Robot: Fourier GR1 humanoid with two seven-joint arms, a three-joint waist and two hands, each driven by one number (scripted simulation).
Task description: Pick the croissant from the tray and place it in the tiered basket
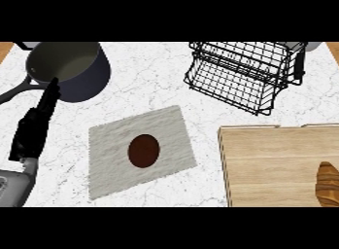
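Note:
A golden-brown croissant [332, 186] lies at the lower right of a wooden tray [272, 160], partly cut off by the view's edge. The black wire tiered basket [238, 73] stands at the back right of the counter, nothing visible in it. My left hand [36, 124] shows at the left with straight fingers pointing up toward the pot, holding nothing. My right hand is out of view.
A grey saucepan [68, 68] with a long handle stands at the back left, just beyond my left fingertips. A grey cloth [111, 136] lies mid-counter with a dark brown oval object [144, 151] on it. The counter is white marble.

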